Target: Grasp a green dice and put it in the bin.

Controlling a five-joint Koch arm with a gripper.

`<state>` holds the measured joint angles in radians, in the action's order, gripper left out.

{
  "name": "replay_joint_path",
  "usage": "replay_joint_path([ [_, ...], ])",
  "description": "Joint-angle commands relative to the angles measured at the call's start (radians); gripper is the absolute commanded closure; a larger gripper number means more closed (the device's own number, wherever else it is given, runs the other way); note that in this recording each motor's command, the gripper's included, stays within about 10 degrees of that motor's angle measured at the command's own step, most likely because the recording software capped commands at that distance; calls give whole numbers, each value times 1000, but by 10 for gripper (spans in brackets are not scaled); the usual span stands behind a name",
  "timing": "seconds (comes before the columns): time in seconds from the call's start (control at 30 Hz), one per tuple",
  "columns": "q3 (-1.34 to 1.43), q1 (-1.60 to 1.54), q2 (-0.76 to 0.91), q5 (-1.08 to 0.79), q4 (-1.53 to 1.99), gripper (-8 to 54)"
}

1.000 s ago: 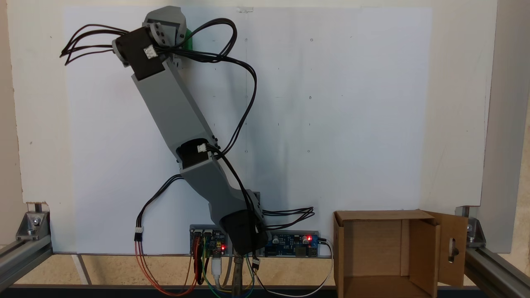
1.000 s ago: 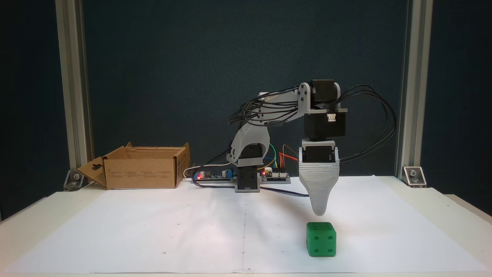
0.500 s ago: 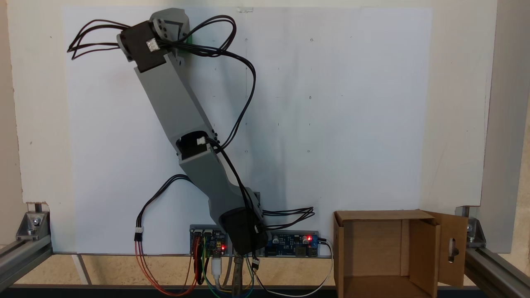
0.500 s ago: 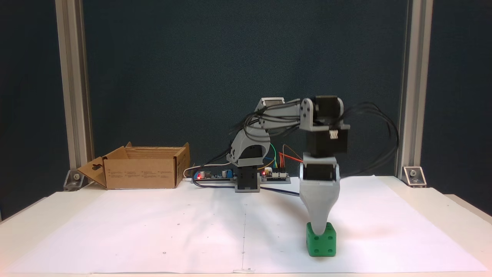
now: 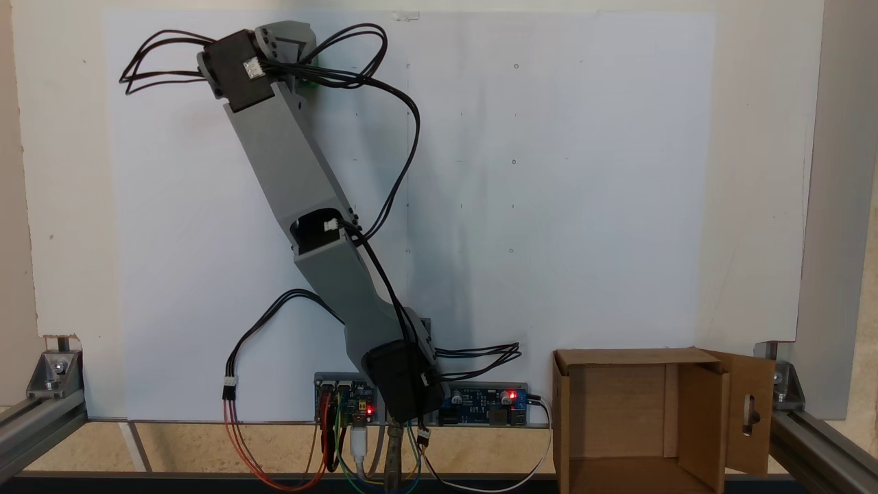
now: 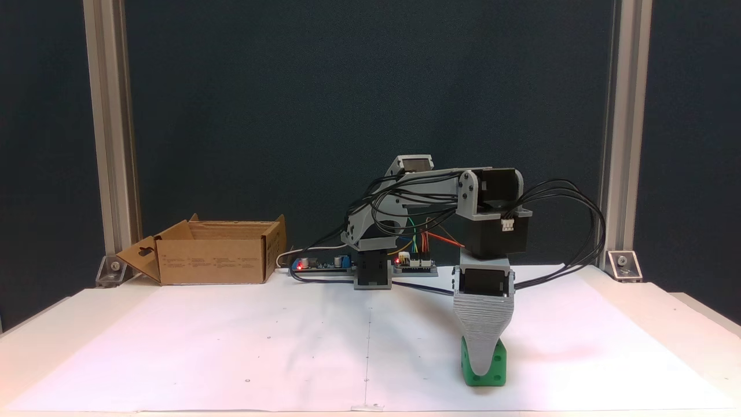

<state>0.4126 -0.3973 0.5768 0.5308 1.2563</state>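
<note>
The green dice [image 6: 498, 364] rests on the white paper at the front right of a fixed view. The gripper [image 6: 481, 370] points straight down over it, and its grey front jaw covers the middle of the dice almost to the paper. The other jaw is hidden behind the first, so the jaw state is unclear. From above, only a sliver of the green dice [image 5: 308, 84] peeks out beside the arm's wrist at the top left. The bin [image 6: 211, 260], an open brown cardboard box, stands far off at the back left, and the bin [image 5: 562, 412] sits at the bottom right seen from above.
Circuit boards [image 6: 405, 263] and loose wires lie beside the arm's base [image 6: 370, 272]. Aluminium posts [image 6: 110, 133] stand at the table's back corners. Black cables [image 6: 573, 231] loop out to the right of the wrist. White paper [image 5: 549, 171] covers the table.
The gripper has come down from just above the dice until its jaw reaches nearly to the paper. The forearm has dropped with it. The dice has not moved.
</note>
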Motion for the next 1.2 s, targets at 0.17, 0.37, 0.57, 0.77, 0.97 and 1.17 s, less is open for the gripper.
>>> replay_joint_path([
  [0.17, -63, -2, 3, 71, -23, 58],
  [0.37, -63, 3, 2, 69, -26, 91],
  [0.57, -63, 5, 0, 69, -32, 137],
  [0.77, -63, 5, -11, 69, -49, 138],
  [0.97, -63, 8, -12, 69, -60, 277],
  [1.17, -63, 15, -12, 69, -67, 340],
])
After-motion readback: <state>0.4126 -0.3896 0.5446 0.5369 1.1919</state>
